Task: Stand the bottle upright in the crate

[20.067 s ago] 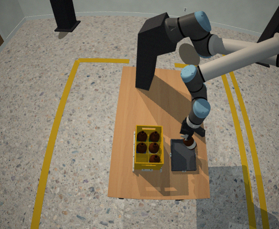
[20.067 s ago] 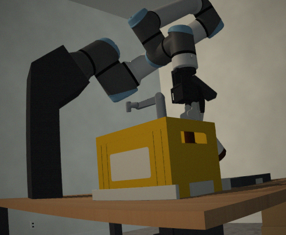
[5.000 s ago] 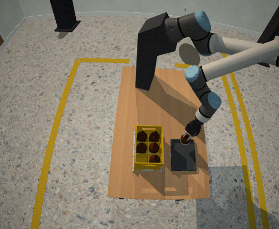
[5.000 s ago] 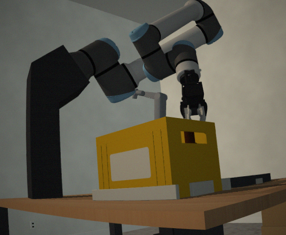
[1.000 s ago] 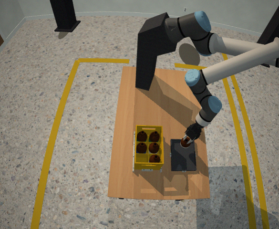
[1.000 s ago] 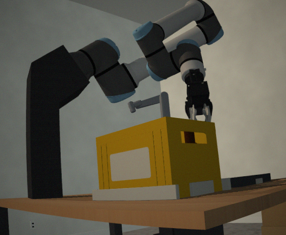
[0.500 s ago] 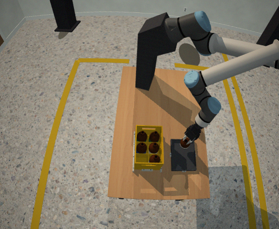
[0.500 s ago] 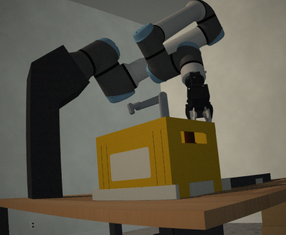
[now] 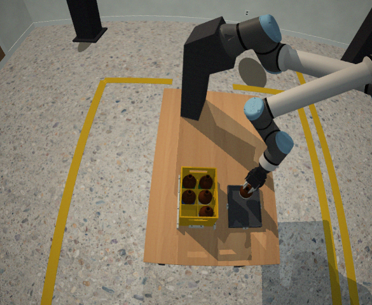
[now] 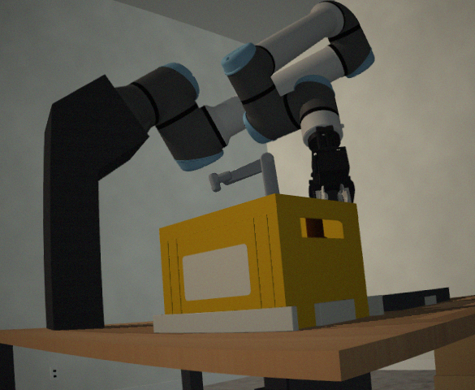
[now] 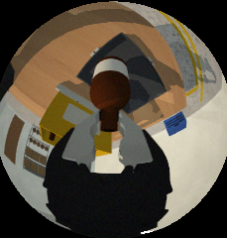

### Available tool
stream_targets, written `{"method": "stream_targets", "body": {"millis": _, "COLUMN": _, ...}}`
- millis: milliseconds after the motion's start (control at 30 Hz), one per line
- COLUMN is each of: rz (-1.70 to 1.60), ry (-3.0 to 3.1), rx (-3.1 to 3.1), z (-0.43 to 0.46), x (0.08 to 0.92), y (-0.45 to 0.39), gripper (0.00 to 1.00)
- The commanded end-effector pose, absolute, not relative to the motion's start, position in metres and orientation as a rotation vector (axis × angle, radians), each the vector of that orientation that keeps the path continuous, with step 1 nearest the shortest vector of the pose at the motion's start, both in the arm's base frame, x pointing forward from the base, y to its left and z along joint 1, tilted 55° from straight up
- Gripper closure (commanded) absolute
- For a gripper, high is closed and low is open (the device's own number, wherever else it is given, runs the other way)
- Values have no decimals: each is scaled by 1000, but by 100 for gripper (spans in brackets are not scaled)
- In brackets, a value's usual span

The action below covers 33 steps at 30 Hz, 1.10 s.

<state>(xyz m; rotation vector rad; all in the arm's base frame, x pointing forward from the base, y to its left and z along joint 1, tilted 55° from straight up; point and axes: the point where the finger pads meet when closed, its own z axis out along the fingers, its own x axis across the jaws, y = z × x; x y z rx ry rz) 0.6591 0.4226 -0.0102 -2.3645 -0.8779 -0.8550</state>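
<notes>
wood-grain table [image 9: 166, 243] [image 10: 229, 350] [image 11: 54, 55], glossy brown bottle [image 9: 245, 191] [image 11: 109, 91], ribbed yellow crate [image 9: 198, 222] [image 10: 225, 227] [image 11: 58, 115]

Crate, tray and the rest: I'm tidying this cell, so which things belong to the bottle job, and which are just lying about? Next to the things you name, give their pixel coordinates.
Job:
- held bottle [image 9: 245, 192] [image 11: 110, 91]
- yellow crate [image 9: 215, 193] [image 10: 225, 272] [image 11: 60, 116]
- dark tray [image 9: 244, 213] [image 10: 413, 298] [image 11: 143, 74]
- end effector [image 9: 250, 187] [image 10: 333, 199] [image 11: 109, 111]

Not needed:
- blue item [image 11: 175, 123]
- wall outlet [image 9: 247, 13] [image 10: 53, 373]

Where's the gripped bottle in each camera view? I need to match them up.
Top: right of centre, at the tray's far end, brown bottle under the gripper.
Exterior: not visible; the crate hides the area below the fingers.
Wrist: just above centre, neck between the fingers.
Shared landmark: yellow crate.
</notes>
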Motion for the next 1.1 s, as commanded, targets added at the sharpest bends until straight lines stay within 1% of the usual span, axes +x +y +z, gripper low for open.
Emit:
{"method": "stream_targets", "body": {"millis": 0, "rz": -856, "ry": -878, "rx": -2365, "z": -13, "x": 660, "y": 427, "gripper": 100}}
{"method": "stream_targets", "body": {"millis": 1067, "rz": -856, "ry": -878, "rx": -2365, "z": -27, "x": 663, "y": 446, "gripper": 100}}
